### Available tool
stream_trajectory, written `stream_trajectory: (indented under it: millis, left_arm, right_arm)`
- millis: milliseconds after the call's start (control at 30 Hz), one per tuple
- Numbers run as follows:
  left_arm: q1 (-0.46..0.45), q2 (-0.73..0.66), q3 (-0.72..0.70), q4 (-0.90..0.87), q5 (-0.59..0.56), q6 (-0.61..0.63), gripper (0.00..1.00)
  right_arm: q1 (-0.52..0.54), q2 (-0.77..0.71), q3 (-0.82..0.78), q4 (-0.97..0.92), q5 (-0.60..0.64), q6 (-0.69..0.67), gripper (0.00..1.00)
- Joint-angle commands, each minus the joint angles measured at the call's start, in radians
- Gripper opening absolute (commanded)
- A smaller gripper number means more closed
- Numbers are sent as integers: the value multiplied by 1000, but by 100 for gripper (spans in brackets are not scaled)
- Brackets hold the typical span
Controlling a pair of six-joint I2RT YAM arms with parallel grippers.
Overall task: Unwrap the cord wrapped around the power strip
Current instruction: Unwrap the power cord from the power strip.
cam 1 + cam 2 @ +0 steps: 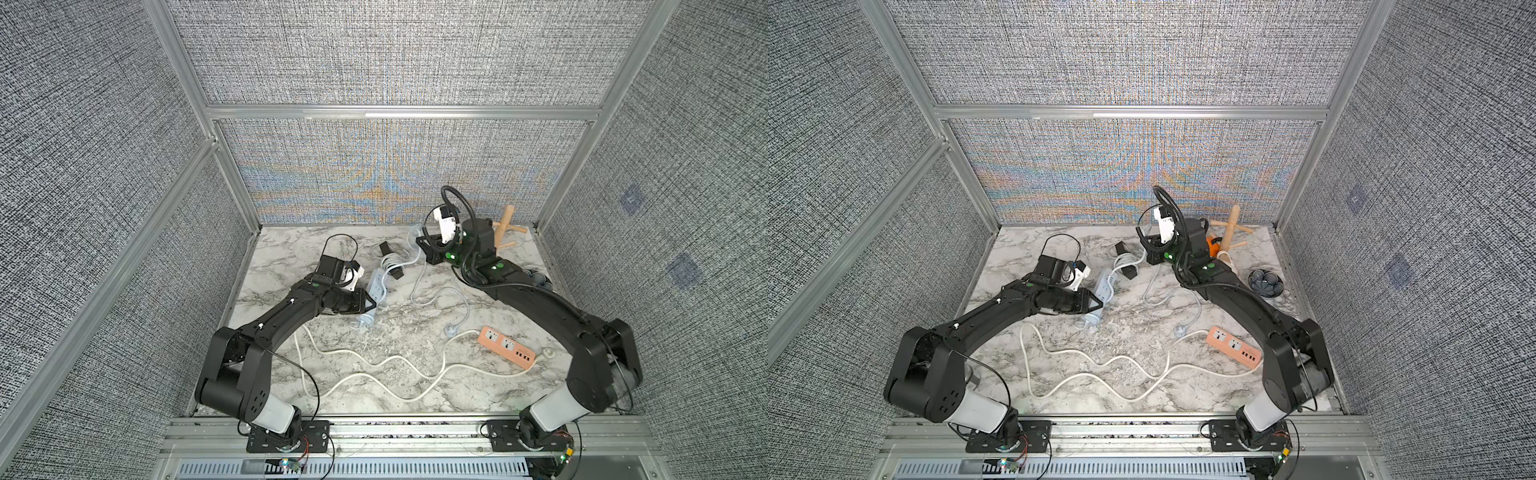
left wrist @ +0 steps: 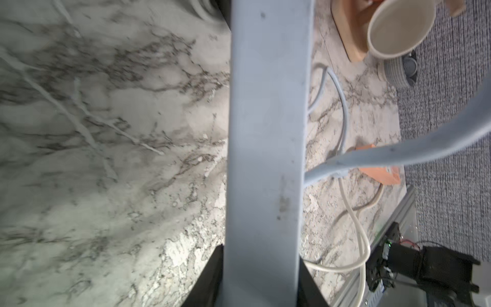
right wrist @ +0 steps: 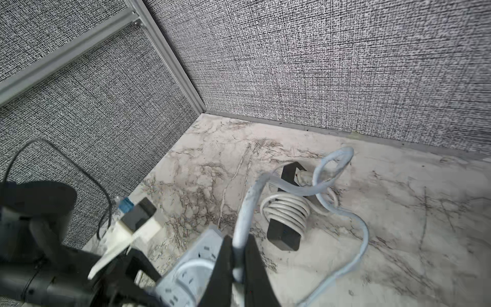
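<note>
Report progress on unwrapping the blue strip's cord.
Done: most of the blue cord lies loose on the table, plug free. In hand: the left gripper grips the power strip; the right gripper pinches a raised stretch of cord. Left: one loop seems to cross the strip.

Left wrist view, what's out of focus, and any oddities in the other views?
Left wrist: the strip fills the centre, soft and close; the table beside it blurry too. Both top views: rainbow moiré on the back wall. Right wrist: the cord nearest the lens is blurred.

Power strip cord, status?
Left gripper holds blue power strip. Right gripper shut on cord, raised. Slack loops by black strip.
</note>
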Motion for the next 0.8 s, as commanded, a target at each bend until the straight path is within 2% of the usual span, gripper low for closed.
stream_trajectory:
  millis: [0, 100, 267, 333, 400, 533, 600, 633, 700, 767]
  left_arm:
    - [39, -53, 5, 74, -78, -76, 0]
    - [95, -121, -19, 136, -65, -139, 0]
    - [191, -155, -88, 367, 195, -314, 0]
    - [195, -136, -103, 476, 300, -393, 0]
    - [195, -116, -123, 584, 359, -472, 0]
    - [195, -83, -165, 784, 427, -611, 0]
    - [195, -72, -171, 811, 439, -637, 0]
    - [195, -72, -169, 790, 435, -627, 0]
    - [194, -86, -154, 667, 395, -553, 0]
    - [190, -96, -142, 582, 354, -498, 0]
  right_arm:
    - [-3, -68, -86, 10, 70, -34, 0]
    - [-7, -114, -195, 15, 114, -26, 0]
    - [-6, -98, -314, 58, 155, 11, 0]
    - [-3, -72, -345, 98, 155, 33, 0]
    - [5, -34, -349, 119, 154, 42, 0]
    - [21, 39, -317, 109, 136, 39, 0]
    - [21, 47, -297, 87, 94, 20, 0]
    - [21, 44, -285, 66, 76, 3, 8]
    - [19, 32, -243, -15, 27, -49, 35]
    - [20, 7, -203, -96, -2, -92, 50]
